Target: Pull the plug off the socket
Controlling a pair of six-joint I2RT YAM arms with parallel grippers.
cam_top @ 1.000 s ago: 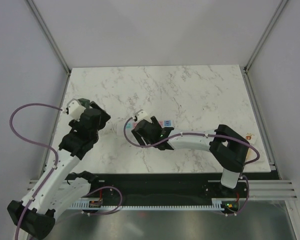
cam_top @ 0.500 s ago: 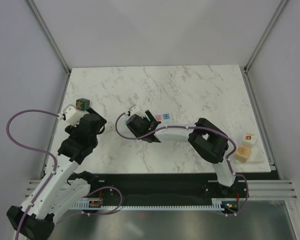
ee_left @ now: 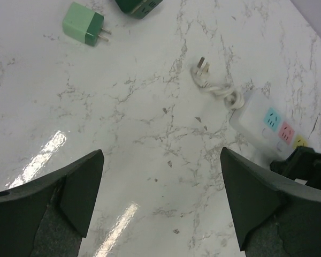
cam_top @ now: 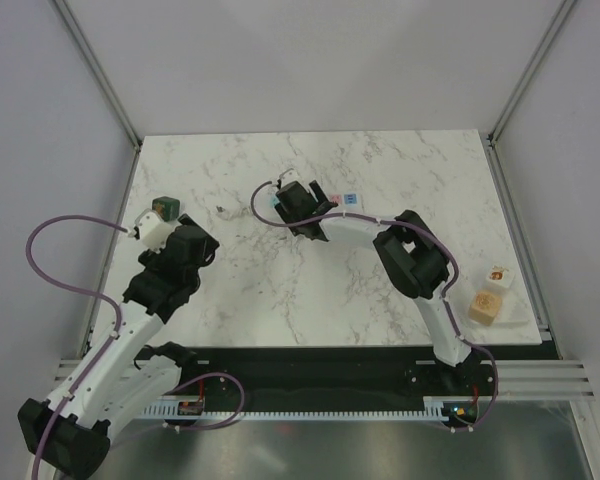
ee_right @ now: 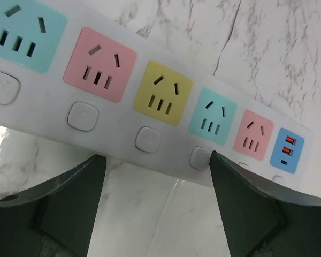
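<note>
The plug [cam_top: 163,208], a dark green cube, lies on the table near its left edge, apart from the socket; only its corner shows in the left wrist view [ee_left: 139,5]. The socket [cam_top: 342,200] is a white strip with pastel outlets, all empty in the right wrist view [ee_right: 150,96]; it also shows in the left wrist view [ee_left: 267,126]. My left gripper [cam_top: 192,240] [ee_left: 160,203] is open and empty, just short of the plug. My right gripper [cam_top: 298,208] [ee_right: 155,203] is open above the strip's near edge, holding nothing.
A bright-green block with prongs [ee_left: 85,24] lies beside the plug. The strip's short cord and white plug [ee_left: 214,85] curl on the marble between both arms. Two pale cubes [cam_top: 483,307] [cam_top: 497,273] sit near the table's right edge.
The plug still lies free on the table; my left gripper drew back a little. My right arm swung away from me, and the strip now lies further back.
</note>
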